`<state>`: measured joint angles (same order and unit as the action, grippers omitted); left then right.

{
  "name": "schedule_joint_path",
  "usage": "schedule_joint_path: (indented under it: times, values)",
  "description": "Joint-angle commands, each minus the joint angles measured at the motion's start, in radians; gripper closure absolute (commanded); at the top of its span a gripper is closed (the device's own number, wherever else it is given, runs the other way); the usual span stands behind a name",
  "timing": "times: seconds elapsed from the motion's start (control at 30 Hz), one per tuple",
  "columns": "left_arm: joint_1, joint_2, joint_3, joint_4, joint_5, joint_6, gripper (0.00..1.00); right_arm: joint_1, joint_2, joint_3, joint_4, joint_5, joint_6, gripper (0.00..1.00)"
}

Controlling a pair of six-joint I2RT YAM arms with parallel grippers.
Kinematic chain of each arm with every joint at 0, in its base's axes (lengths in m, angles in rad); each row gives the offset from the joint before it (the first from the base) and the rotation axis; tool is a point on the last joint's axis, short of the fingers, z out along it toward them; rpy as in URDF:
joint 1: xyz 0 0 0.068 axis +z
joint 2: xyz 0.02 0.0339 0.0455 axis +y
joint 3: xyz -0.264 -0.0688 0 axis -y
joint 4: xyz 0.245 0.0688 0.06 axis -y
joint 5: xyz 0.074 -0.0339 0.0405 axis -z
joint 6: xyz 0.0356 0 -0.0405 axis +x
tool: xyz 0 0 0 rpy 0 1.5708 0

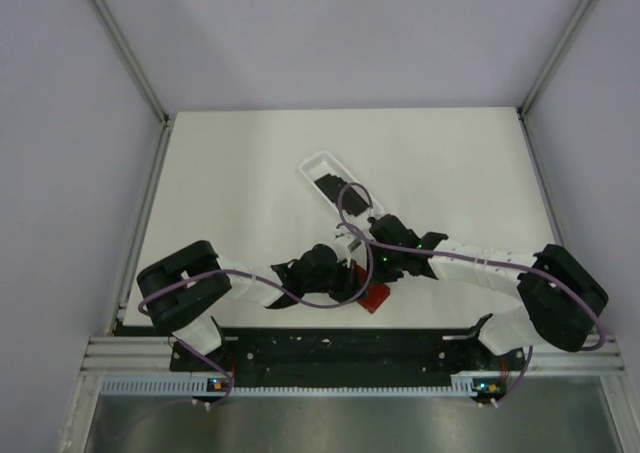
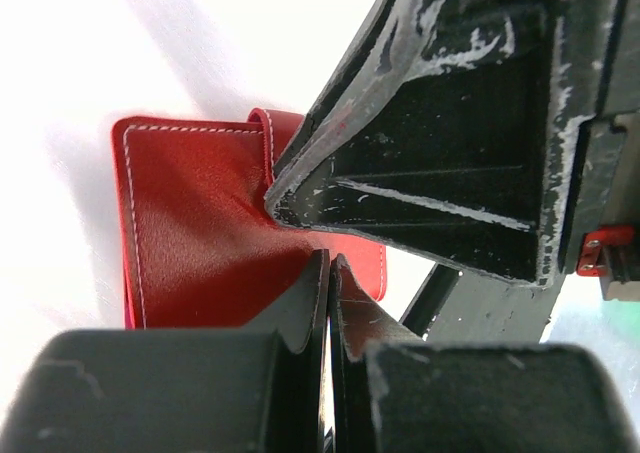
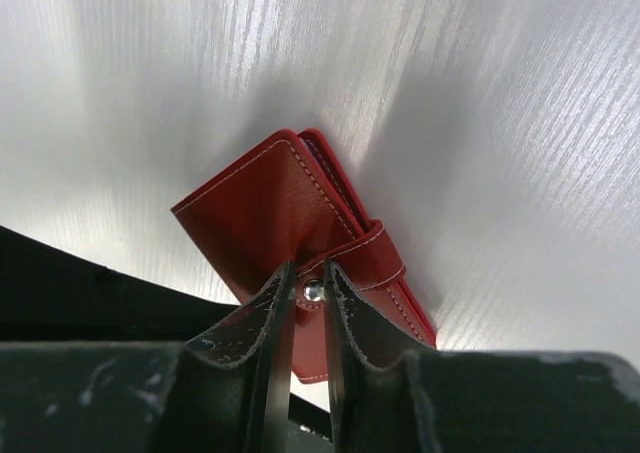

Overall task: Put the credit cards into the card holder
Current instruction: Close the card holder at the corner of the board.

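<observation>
The card holder (image 1: 376,299), a red wallet, lies closed on the white table near the front edge. In the right wrist view it (image 3: 258,211) shows its closure tab (image 3: 375,258) and metal snap. My right gripper (image 3: 308,273) is nearly shut, its fingertips either side of the snap on the tab; it also shows in the top view (image 1: 368,281). My left gripper (image 2: 330,265) is shut, its tips against the wallet (image 2: 200,223); it also shows in the top view (image 1: 350,283). Black credit cards (image 1: 330,186) lie in the white tray.
The white oblong tray (image 1: 311,162) lies slanted at the table's middle, behind both grippers. The right gripper's finger (image 2: 430,173) fills the upper right of the left wrist view, close over the wallet. Purple cables loop over both arms.
</observation>
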<state>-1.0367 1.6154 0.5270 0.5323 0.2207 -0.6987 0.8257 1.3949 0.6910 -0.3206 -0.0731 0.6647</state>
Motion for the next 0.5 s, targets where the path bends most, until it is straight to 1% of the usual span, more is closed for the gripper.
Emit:
schedule_joint_path:
  times: [0.0,0.13,0.27,0.47]
  values:
    - [-0.005,0.011,-0.024,0.021,0.002,0.002,1.0,0.038,0.05,0.021,-0.061,0.064,-0.008,0.84]
    - [-0.005,-0.021,-0.033,0.012,-0.006,-0.001,1.0,0.05,0.058,0.028,-0.081,0.068,-0.007,0.85]
    - [-0.005,-0.1,-0.038,-0.028,-0.02,0.002,1.0,0.052,0.05,0.027,-0.087,0.101,-0.005,0.85]
    - [-0.005,-0.204,-0.041,-0.121,-0.093,0.031,1.0,0.052,0.044,0.028,-0.084,0.104,-0.007,0.84]
